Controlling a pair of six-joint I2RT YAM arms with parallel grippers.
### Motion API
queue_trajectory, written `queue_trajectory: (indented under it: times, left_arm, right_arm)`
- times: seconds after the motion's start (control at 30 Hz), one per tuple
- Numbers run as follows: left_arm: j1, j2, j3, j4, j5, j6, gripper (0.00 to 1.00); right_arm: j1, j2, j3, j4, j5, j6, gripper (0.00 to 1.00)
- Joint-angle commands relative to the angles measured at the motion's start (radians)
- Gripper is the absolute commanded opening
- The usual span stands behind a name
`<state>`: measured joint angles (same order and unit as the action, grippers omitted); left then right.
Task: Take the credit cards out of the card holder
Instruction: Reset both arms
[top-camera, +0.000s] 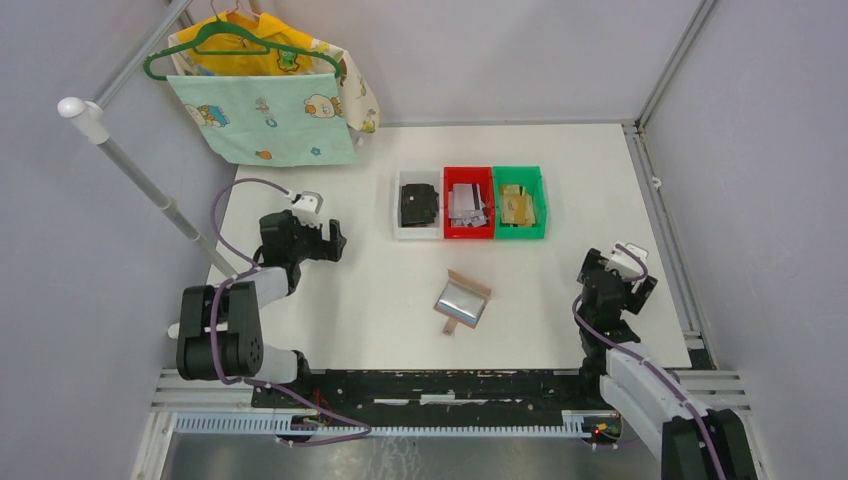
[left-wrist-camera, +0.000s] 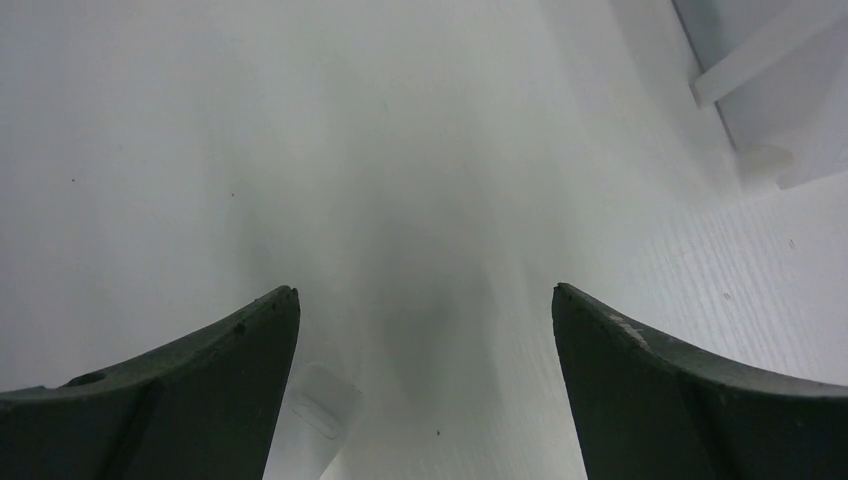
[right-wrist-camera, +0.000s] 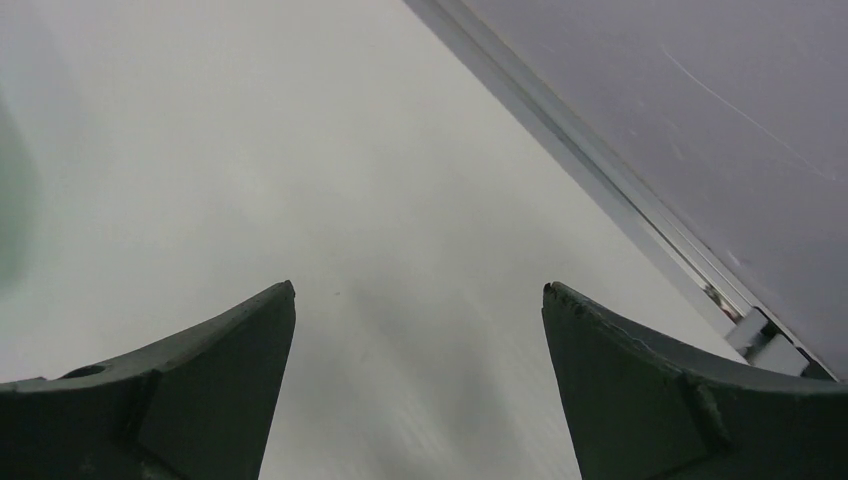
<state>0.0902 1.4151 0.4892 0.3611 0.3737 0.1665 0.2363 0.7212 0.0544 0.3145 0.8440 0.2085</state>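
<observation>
From above, the card holder (top-camera: 463, 303) lies unfolded on the white table (top-camera: 340, 320), shiny inside up, between the arms and well apart from both. Grey credit cards (top-camera: 466, 203) sit in the red bin (top-camera: 468, 234). In the left wrist view, the left gripper (left-wrist-camera: 425, 290) is spread wide over bare table. In the right wrist view, the right gripper (right-wrist-camera: 418, 287) is equally spread, empty.
</observation>
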Motion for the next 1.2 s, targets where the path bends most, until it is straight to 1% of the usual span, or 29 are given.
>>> queue_trajectory:
  times: [0.0,0.03,0.1,0.13,0.17,0.2,0.23,0.3,0.37,0.4,0.43,0.47,0.5,0.53,0.57,0.6,0.63,0.67,0.7,0.73,0.77,0.8,0.87,0.93,1.17]
  left_arm:
    - [0.005,0.027,-0.079,0.391,-0.06,-0.114,1.0]
    - [0.005,0.033,-0.109,0.455,-0.076,-0.124,1.0]
    - [0.005,0.026,-0.115,0.457,-0.115,-0.128,1.0]
    - [0.004,0.026,-0.128,0.495,-0.135,-0.129,1.0]
    - [0.005,0.022,-0.145,0.538,-0.148,-0.118,1.0]
    - [0.005,0.028,-0.186,0.624,-0.156,-0.116,1.0]
    - [0.005,0.037,-0.212,0.675,-0.153,-0.111,1.0]
    - [0.005,0.05,-0.264,0.791,-0.159,-0.115,1.0]
    - [-0.004,0.036,-0.283,0.797,-0.192,-0.112,1.0]
    - [-0.002,0.048,-0.292,0.827,-0.231,-0.132,1.0]
    - [0.003,0.079,-0.31,0.902,-0.257,-0.145,1.0]
    - [0.01,0.148,-0.332,1.016,-0.252,-0.161,1.0]
    - [0.015,0.159,-0.339,1.049,-0.229,-0.162,1.0]
    - [0.016,0.127,-0.327,0.975,-0.221,-0.147,1.0]
    - [0.016,0.11,-0.307,0.903,-0.218,-0.14,1.0]
    - [0.016,0.131,-0.295,0.911,-0.218,-0.151,1.0]
    - [0.017,0.151,-0.284,0.927,-0.211,-0.156,1.0]
    - [0.018,0.144,-0.268,0.88,-0.205,-0.149,1.0]
    - [0.017,0.134,-0.26,0.845,-0.201,-0.14,1.0]
    - [0.017,0.138,-0.262,0.857,-0.2,-0.144,1.0]
    - [0.017,0.145,-0.263,0.874,-0.2,-0.149,1.0]
    - [0.017,0.145,-0.264,0.875,-0.2,-0.149,1.0]
    - [0.017,0.135,-0.266,0.867,-0.199,-0.147,1.0]
    - [0.017,0.134,-0.268,0.87,-0.199,-0.146,1.0]
    - [0.016,0.134,-0.268,0.872,-0.198,-0.146,1.0]
  right_arm:
    - [-0.109,0.099,-0.041,0.323,0.009,-0.027,0.98]
    - [-0.116,0.113,-0.065,0.386,0.011,-0.033,0.98]
    - [-0.125,0.153,-0.12,0.525,-0.016,-0.072,0.98]
    - [-0.125,0.183,-0.132,0.584,-0.03,-0.103,0.98]
    - [-0.124,0.224,-0.136,0.64,-0.034,-0.12,0.98]
    - [-0.125,0.261,-0.14,0.697,-0.04,-0.13,0.98]
    - [-0.126,0.307,-0.148,0.752,-0.064,-0.154,0.98]
    - [-0.125,0.386,-0.167,0.875,-0.124,-0.199,0.98]
    - [-0.124,0.448,-0.187,0.977,-0.188,-0.247,0.98]
    - [-0.124,0.481,-0.197,1.022,-0.221,-0.259,0.98]
    - [-0.124,0.514,-0.212,1.087,-0.244,-0.279,0.98]
    - [-0.126,0.542,-0.222,1.158,-0.297,-0.307,0.98]
    - [-0.124,0.542,-0.216,1.132,-0.365,-0.327,0.98]
    - [-0.125,0.547,-0.224,1.132,-0.451,-0.352,0.98]
    - [-0.125,0.597,-0.25,1.244,-0.499,-0.377,0.98]
    - [-0.123,0.66,-0.283,1.392,-0.515,-0.396,0.98]
    - [-0.123,0.695,-0.286,1.456,-0.501,-0.399,0.98]
    - [-0.123,0.66,-0.255,1.341,-0.48,-0.381,0.98]
    - [-0.124,0.618,-0.189,1.14,-0.46,-0.357,0.98]
    - [-0.124,0.632,-0.143,1.07,-0.441,-0.352,0.98]
    - [-0.124,0.65,-0.164,1.137,-0.446,-0.362,0.98]
    - [-0.126,0.652,-0.165,1.148,-0.438,-0.362,0.98]
    - [-0.126,0.636,-0.156,1.102,-0.434,-0.354,0.98]
    - [-0.126,0.643,-0.16,1.125,-0.433,-0.356,0.98]
    - [-0.126,0.639,-0.159,1.113,-0.431,-0.356,0.98]
